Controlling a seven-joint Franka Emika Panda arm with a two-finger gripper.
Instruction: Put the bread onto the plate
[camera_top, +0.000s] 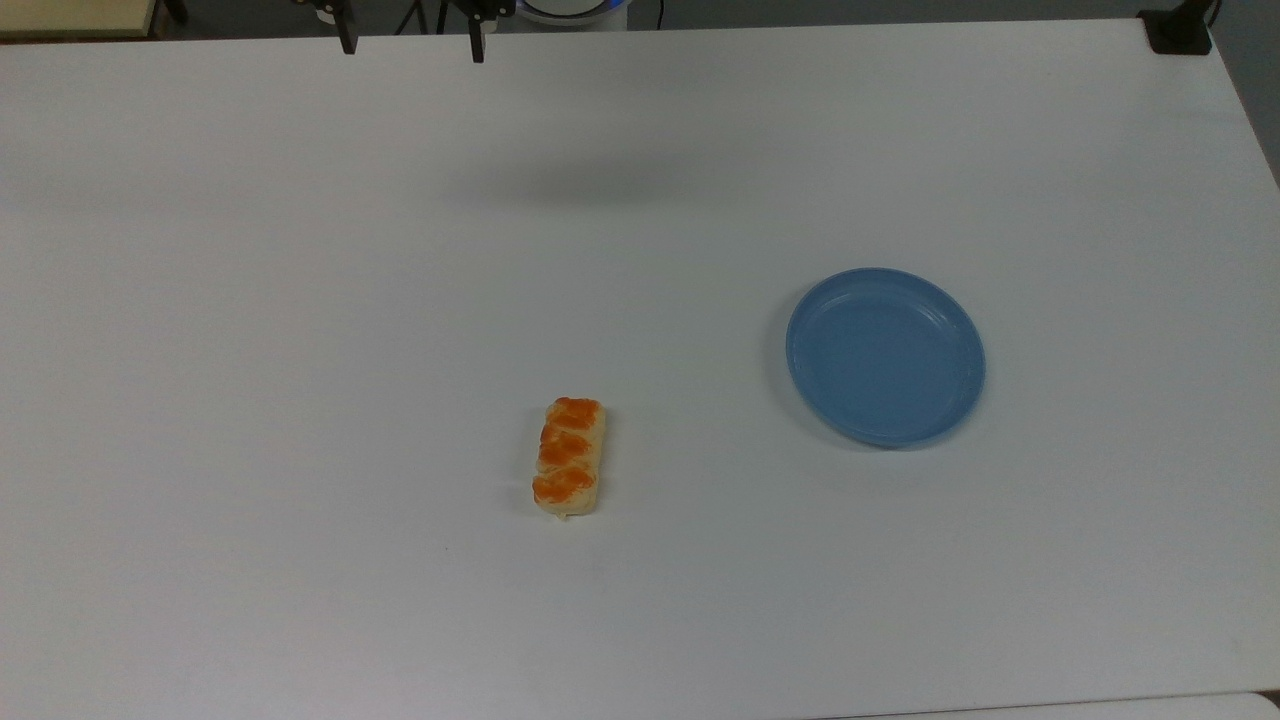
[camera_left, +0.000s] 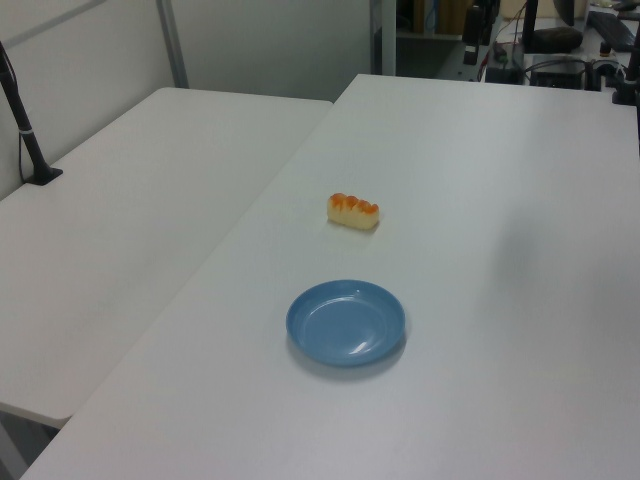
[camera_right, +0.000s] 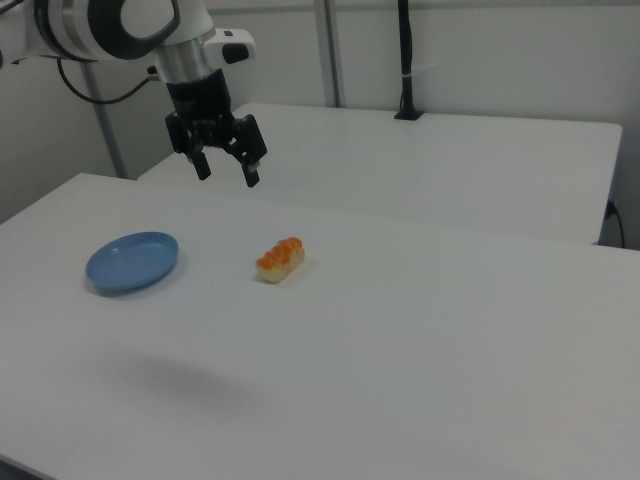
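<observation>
The bread (camera_top: 569, 457), a small pale loaf with three orange-brown bumps, lies on the white table (camera_top: 300, 300) near its middle; it also shows as the bread (camera_left: 354, 211) and the bread (camera_right: 280, 259). The blue plate (camera_top: 885, 355) sits empty to the top view's right of it, apart from it; it shows too as the plate (camera_left: 346, 322) and the plate (camera_right: 132, 262). My gripper (camera_right: 227, 175) hangs open high above the table, well clear of both, with nothing between its fingers. Its fingertips (camera_top: 477, 48) poke in at the top view's upper edge.
A second white table (camera_left: 120, 230) adjoins on the left view's left. A black post (camera_left: 22, 125) stands on it. A black clamp (camera_top: 1178, 30) sits at the top view's upper right corner. The arm's shadow (camera_top: 590, 185) falls on the table.
</observation>
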